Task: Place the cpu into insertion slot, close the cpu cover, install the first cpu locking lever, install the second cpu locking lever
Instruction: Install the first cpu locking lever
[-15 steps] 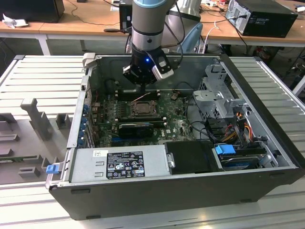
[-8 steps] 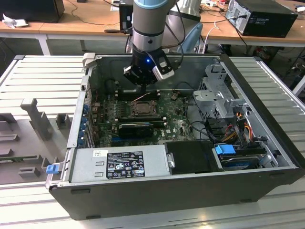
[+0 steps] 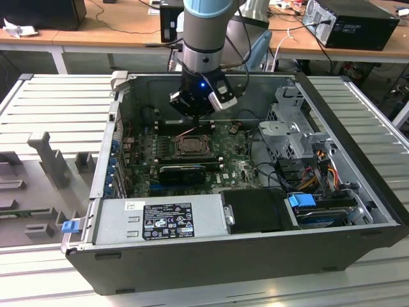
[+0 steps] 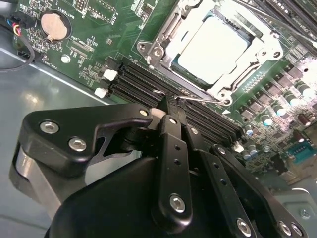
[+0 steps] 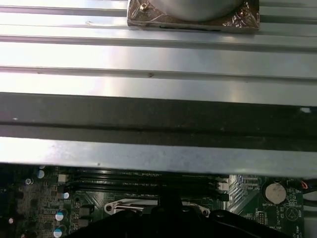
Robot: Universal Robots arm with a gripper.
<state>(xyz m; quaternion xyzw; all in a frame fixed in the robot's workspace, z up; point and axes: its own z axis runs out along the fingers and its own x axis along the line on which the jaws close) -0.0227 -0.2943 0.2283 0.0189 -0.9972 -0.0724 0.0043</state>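
The robot's black two-fingered hand [image 4: 171, 106] has its fingers drawn together, their tips pinching a thin silver wire locking lever [image 4: 193, 99] at the near edge of the socket in the second wrist view. In the exterior view the hand [image 3: 195, 110] hangs low inside the open dark-grey computer case [image 3: 255, 249], just behind the socket. The small flat square cpu with a pale silvery-grey face [image 4: 213, 52] sits in the square black insertion slot [image 3: 190, 146], and the thin silvery metal cpu cover with its large square window [image 4: 173, 37] lies closed down around it. Rows of long black memory slots [image 4: 148, 79] run between the hand and the socket on the green motherboard [image 4: 89, 29], where a round silver coin battery [image 4: 53, 26] sits well apart. The case rests on a ribbed grey metal desk [image 3: 57, 96].
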